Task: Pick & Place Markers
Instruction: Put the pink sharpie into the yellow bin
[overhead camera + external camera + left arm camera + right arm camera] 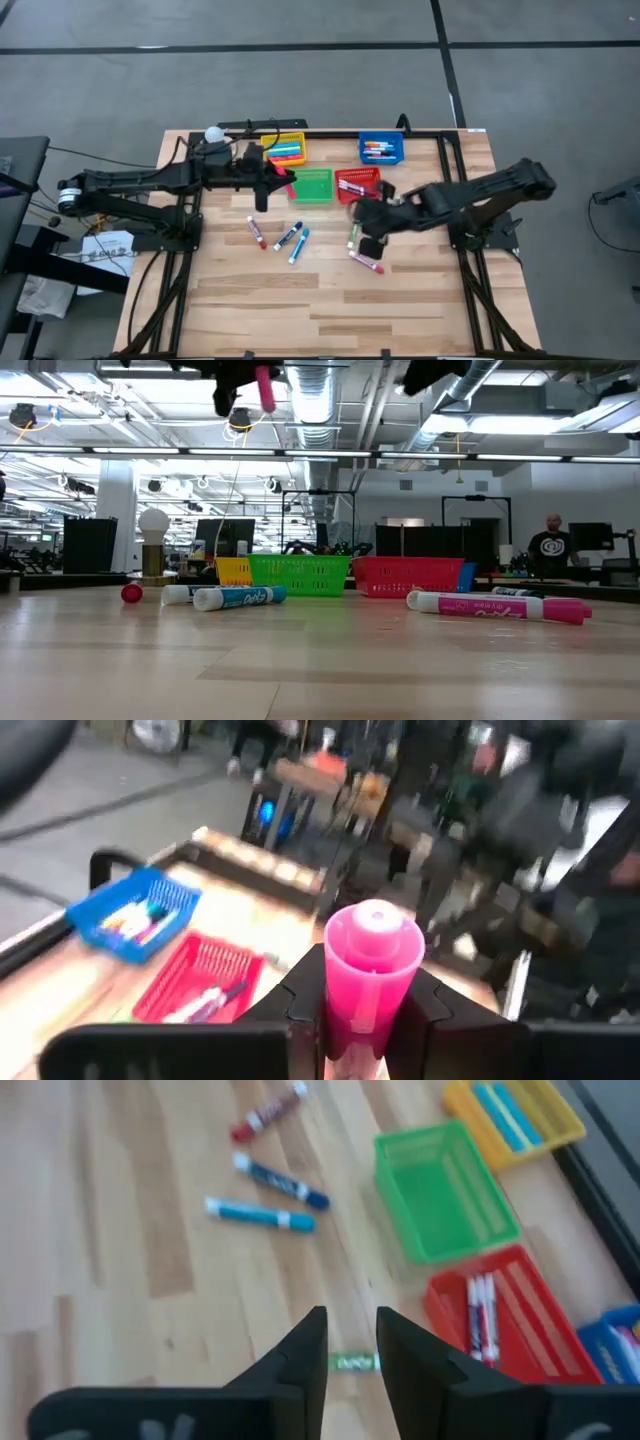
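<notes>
your left gripper (pixel 365 1010) is clenched on a pink marker (pixel 368 970), cap end poking out past the fingertips, and it hangs well above the table near the back row of baskets. from above it sits between the yellow basket (pixel 285 150) and the green basket (pixel 311 186), with the red basket (pixel 357 184) just beyond the green one. the red basket already holds a couple of white-bodied markers, so it looks like the likely home for this one, though you cannot be sure of the sorting rule from here. carry the pink marker over the middle of the chosen basket, come down until the tip is inside the mesh walls, and only then let go, so it does not bounce off the rim.

your right gripper (pixel 351 1342) hovers over the green marker (pixel 352 1363) lying on the wood in front of the red basket. its fingers stand a little apart with nothing between them. line the gap squarely across the marker's body, not along it, before you descend, and keep clear of the pink marker on the table (pixel 366 262) just beside it.

three more lie further left: a red marker (pixel 257 232), a dark blue marker (pixel 287 237) and a light blue marker (pixel 299 246). the blue basket (pixel 382 150) at the back already holds several.
</notes>
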You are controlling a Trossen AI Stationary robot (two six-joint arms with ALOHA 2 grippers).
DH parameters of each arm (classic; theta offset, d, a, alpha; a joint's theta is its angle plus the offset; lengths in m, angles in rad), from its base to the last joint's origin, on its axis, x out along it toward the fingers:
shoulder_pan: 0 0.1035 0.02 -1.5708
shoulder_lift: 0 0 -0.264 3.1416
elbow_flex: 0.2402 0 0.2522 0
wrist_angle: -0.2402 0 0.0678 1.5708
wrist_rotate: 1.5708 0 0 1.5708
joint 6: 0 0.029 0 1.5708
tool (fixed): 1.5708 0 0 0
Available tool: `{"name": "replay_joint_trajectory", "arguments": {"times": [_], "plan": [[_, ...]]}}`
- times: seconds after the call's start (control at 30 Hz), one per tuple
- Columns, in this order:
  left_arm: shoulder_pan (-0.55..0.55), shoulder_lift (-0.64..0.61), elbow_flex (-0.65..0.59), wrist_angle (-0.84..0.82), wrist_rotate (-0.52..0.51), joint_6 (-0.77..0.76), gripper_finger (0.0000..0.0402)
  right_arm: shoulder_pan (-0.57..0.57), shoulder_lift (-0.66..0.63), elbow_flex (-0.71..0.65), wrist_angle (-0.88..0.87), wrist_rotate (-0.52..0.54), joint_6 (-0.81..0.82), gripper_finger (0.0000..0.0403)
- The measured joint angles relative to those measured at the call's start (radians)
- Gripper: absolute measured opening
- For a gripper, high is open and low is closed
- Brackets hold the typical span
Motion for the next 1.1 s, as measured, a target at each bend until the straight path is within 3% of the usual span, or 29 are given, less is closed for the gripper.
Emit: {"name": "replay_joint_trajectory", "arguments": {"times": [0.23,0.53,0.83,1.1], "plan": [[0.005,0.186,0.183,-0.19,-0.002,0.109,0.0056,-0.002,-0.272,-0.243,0.207,-0.088,-0.038,0.0056],[0.089,0.395,0.374,-0.418,-0.008,0.203,0.0056,0.021,-0.579,-0.529,0.456,-0.135,-0.038,0.0033],[0.198,0.491,0.413,-0.525,-0.046,0.257,0.0056,0.032,-0.821,-0.71,0.56,-0.132,-0.045,0.0006],[0.332,0.553,0.412,-0.551,-0.077,0.431,0.0056,0.023,-0.96,-0.798,0.642,-0.122,-0.055,0.0]]}}
